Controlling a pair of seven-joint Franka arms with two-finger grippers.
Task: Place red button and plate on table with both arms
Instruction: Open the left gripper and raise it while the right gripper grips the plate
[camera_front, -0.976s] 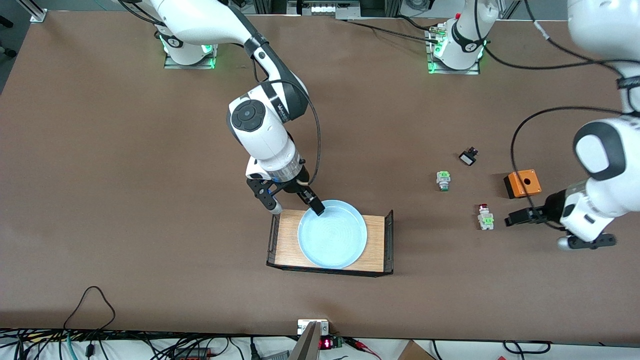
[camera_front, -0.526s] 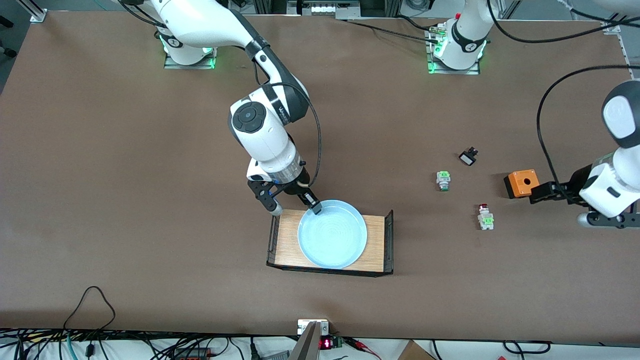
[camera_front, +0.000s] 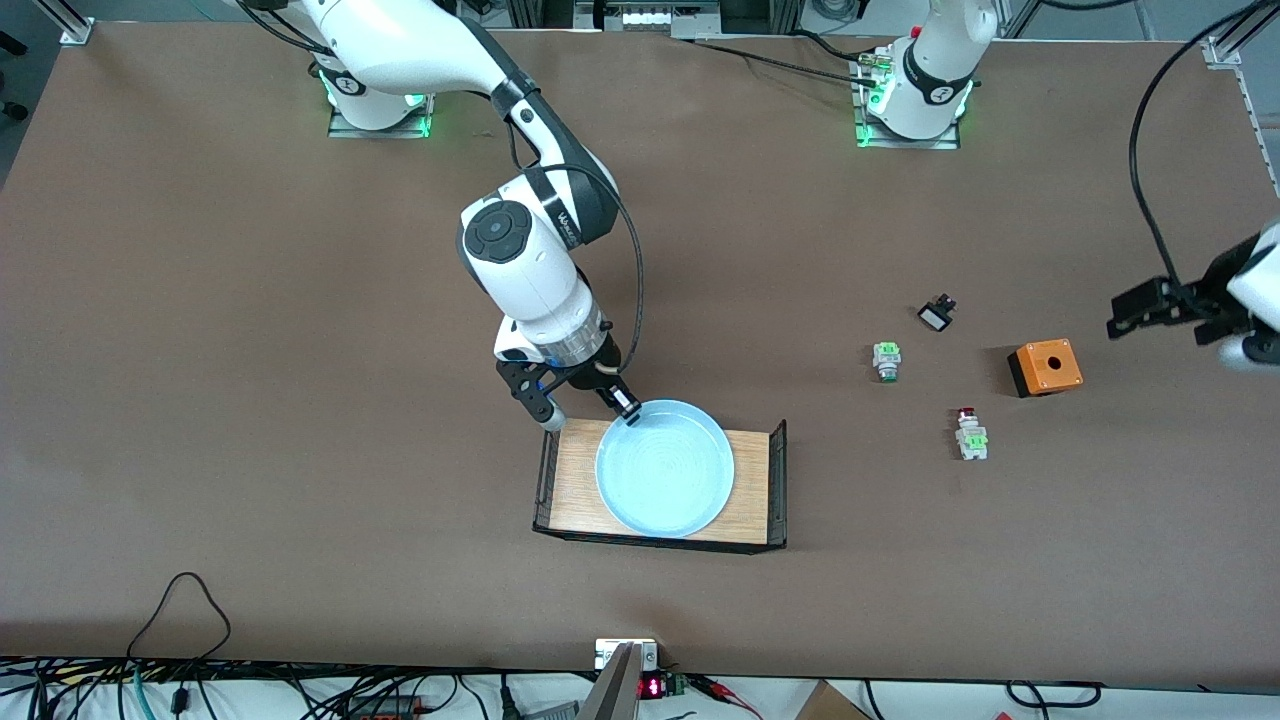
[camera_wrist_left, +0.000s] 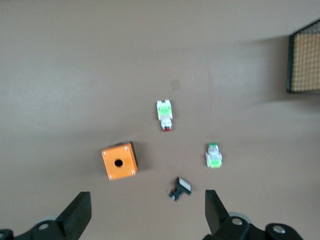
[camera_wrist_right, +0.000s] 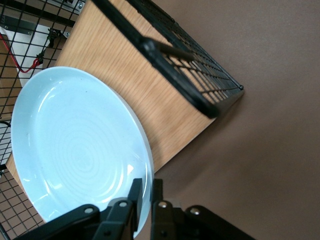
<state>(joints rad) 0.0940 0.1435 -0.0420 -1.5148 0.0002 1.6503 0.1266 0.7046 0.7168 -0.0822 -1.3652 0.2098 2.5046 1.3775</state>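
The pale blue plate (camera_front: 665, 468) lies on a light-wood tray (camera_front: 570, 480) on the brown table (camera_front: 250, 350). My right gripper (camera_front: 628, 408) is shut on the plate's rim at the edge that faces the robots' bases; in the right wrist view its fingers (camera_wrist_right: 135, 192) pinch the rim of the plate (camera_wrist_right: 75, 145). The red button (camera_front: 968, 432) lies on the table toward the left arm's end, untouched. My left gripper (camera_front: 1125, 315) hangs open and empty over the table close to the orange box. Its wrist view looks down on the red button (camera_wrist_left: 165, 114) between wide jaws (camera_wrist_left: 147, 196).
An orange box (camera_front: 1045, 367) with a round hole, a green-capped switch (camera_front: 886, 361) and a small black-and-white switch (camera_front: 936, 315) lie around the red button. The tray has black mesh ends (camera_front: 778, 485). Cables run along the table's front edge.
My right gripper has shut on the plate's rim. My left gripper has drawn away from the red button, still open, toward the bases and the left arm's end.
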